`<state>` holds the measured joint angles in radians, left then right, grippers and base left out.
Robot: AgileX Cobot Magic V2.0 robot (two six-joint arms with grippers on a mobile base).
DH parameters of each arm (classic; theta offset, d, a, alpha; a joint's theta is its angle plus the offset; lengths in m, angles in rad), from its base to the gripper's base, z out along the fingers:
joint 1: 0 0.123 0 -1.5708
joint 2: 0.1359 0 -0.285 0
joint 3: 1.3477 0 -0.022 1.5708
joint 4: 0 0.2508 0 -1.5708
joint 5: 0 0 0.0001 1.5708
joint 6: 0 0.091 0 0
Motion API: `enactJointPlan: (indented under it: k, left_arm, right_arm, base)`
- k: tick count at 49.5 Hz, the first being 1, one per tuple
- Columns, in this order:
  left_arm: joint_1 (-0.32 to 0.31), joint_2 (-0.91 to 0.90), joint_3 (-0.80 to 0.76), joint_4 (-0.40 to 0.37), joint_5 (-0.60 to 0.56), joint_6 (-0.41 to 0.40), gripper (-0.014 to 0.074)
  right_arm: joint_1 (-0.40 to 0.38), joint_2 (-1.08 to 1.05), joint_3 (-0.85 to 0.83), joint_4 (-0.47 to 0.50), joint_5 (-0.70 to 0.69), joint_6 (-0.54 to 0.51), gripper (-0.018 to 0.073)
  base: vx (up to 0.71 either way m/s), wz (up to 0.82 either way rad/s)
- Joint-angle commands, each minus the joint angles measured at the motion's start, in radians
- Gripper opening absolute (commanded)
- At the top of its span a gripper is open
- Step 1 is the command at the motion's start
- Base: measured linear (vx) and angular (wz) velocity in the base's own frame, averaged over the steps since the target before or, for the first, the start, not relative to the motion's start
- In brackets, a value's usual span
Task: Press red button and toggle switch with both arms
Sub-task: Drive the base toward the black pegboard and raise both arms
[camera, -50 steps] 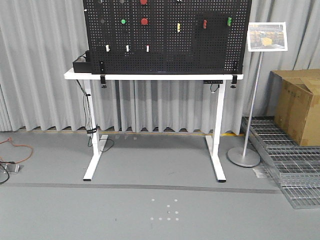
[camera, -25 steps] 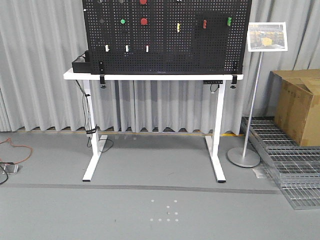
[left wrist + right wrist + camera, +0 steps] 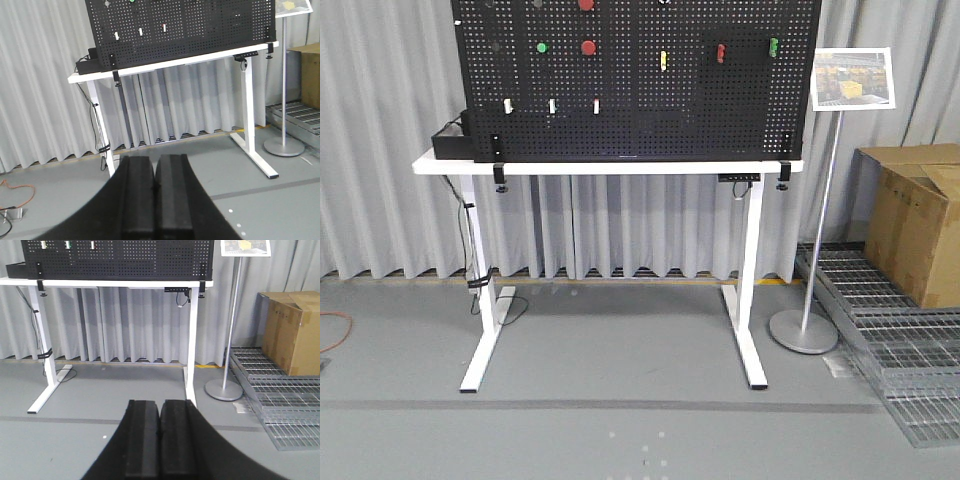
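Observation:
The black pegboard (image 3: 640, 120) stands on a white table (image 3: 610, 166) some way ahead. A round red button (image 3: 588, 47) sits on it, with a second one (image 3: 586, 4) cut by the top edge. I cannot tell which is larger. The toggle switch (image 3: 106, 3) is a small white lever lower on the board. My left gripper (image 3: 155, 159) and right gripper (image 3: 160, 402) are shut on nothing. Both are up at about table height, far from the board. Neither arm shows in the front view.
The board also holds a yellow switch (image 3: 663, 60), two more small white levers (image 3: 552, 105) and a red-and-black switch (image 3: 720, 52). A sign stand (image 3: 805, 330), a cardboard box (image 3: 920, 220) and metal grates (image 3: 890, 340) are on the right. A black box (image 3: 448, 143) sits on the table's left end.
The table and pegboard have slid left in the front view and look slightly larger. The view itself has shifted.

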<state>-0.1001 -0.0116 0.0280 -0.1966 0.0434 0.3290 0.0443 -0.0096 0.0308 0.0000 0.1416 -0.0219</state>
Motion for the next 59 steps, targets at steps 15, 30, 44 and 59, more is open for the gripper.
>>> enactJointPlan:
  k: [15,30,44,59]
  left_arm:
    - [-0.002,-0.016,0.034,-0.001,-0.075,-0.008,0.0001]
    - [-0.002,-0.016,0.034,-0.001,-0.075,-0.008,0.0001]
    - [-0.002,-0.016,0.034,-0.001,-0.075,-0.008,0.0001]
    - [-0.002,-0.016,0.034,-0.001,-0.075,-0.008,0.0001]
  right_arm:
    - [-0.007,-0.018,0.011,0.0,-0.079,-0.008,-0.0003]
    - [-0.007,-0.018,0.011,0.0,-0.079,-0.008,-0.0003]
    - [-0.007,-0.018,0.011,0.0,-0.079,-0.008,-0.0003]
    - [-0.007,-0.018,0.011,0.0,-0.079,-0.008,-0.0003]
  base:
    - [0.42,-0.02]
    - [0.45,-0.02]
    - [0.42,-0.01]
    - [0.42,0.04]
